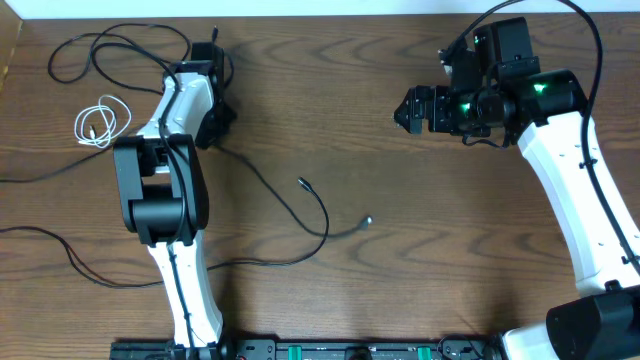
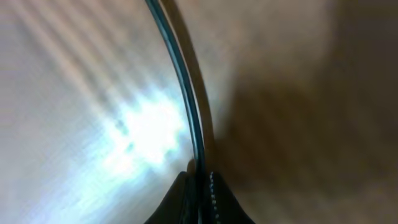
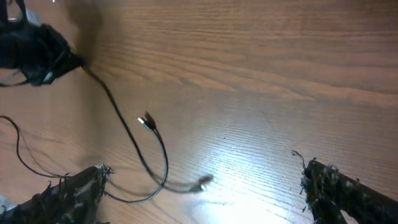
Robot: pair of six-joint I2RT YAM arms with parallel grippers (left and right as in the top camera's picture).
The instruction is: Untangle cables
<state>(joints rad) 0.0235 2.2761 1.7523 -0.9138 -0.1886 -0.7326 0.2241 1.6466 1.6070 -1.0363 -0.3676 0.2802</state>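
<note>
Left fingers (image 2: pixel 209 196): pressed together, pinching a thin black cable (image 2: pixel 186 81) just above the wood, left of the middle of the surface (image 1: pixel 420 260).
Held cable: it runs from the grip toward the middle of the surface and crosses a second black strand (image 1: pixel 262 262) there.
Plug ends: two small ones lie near the middle, one (image 1: pixel 302 182) nearer the left arm, the other (image 1: pixel 368 221) further right. I cannot tell which belongs to the held cable.
White cable (image 1: pixel 100 122): a short coil lying left of the left arm, apart from it.
Black loops (image 1: pixel 90 48): loose at the far left corner.
Right fingers (image 1: pixel 409 108): spread wide, hovering over the right side, well apart from the cables.
</note>
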